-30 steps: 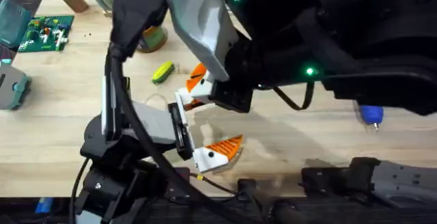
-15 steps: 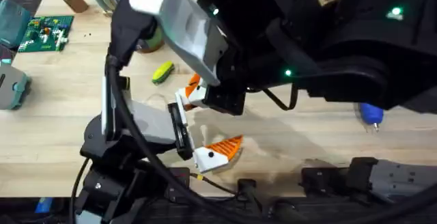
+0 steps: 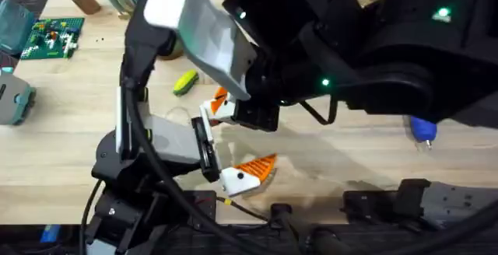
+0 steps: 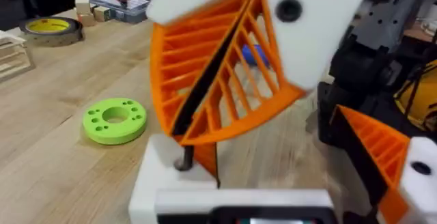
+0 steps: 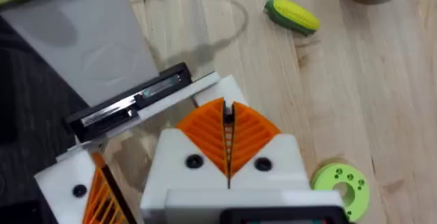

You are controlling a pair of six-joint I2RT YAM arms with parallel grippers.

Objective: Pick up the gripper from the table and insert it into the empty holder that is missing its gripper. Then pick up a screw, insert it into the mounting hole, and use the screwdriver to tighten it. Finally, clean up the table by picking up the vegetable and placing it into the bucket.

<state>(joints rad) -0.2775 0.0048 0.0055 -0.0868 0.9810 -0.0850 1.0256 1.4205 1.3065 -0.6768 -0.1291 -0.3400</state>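
My right gripper [image 5: 227, 125] is shut, its orange ribbed pads pinching a small dark screw [image 4: 184, 162] at their tips. It hangs right over the white holder [image 4: 160, 179] of my left gripper [image 3: 233, 140]. The left gripper stands open, one orange finger by the right arm and the other orange finger [image 3: 255, 167] nearer the table's front. The orange gripper piece [image 4: 207, 161] stands on the holder beside the screw. The yellow-green vegetable [image 3: 185, 82] lies on the table behind them. The bucket [image 3: 176, 47] is half hidden by the right arm. The blue screwdriver [image 3: 422, 130] lies at the right.
A bright-green ring disc [image 4: 115, 119] lies on the wood close to the left gripper. A yellow tape roll [image 4: 51, 27] sits farther off. A green circuit board [image 3: 51, 37] and a teal block [image 3: 12, 98] are at the far left. The right arm looms large over the middle.
The right arm shifted a little to the left over the left gripper, then settled. The left arm, vegetable and screwdriver stayed in place.
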